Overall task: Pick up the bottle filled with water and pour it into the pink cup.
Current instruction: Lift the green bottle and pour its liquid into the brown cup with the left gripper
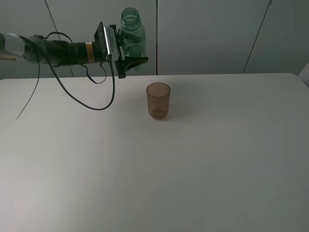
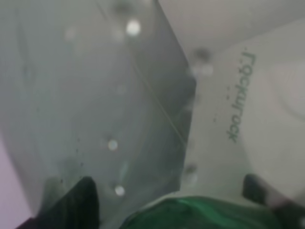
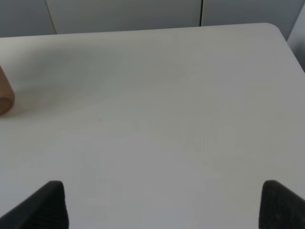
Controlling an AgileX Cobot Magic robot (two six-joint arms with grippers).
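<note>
My left gripper [image 1: 131,59] is shut on the green-tinted bottle [image 1: 132,39] and holds it upright in the air, well above the table, up and to the left of the pink cup [image 1: 158,100]. The bottle's neck is open at the top. The cup stands upright on the white table [image 1: 193,164] near the middle. In the left wrist view the bottle's green body [image 2: 200,214] shows between the dark fingertips [image 2: 81,200]. My right gripper [image 3: 157,202] is open and empty over the table; the cup's edge [image 3: 5,95] shows at the side of that view.
A grey panelled wall [image 1: 217,34] stands behind the table's far edge. A black cable [image 1: 91,104] hangs from the left arm in a loop above the table.
</note>
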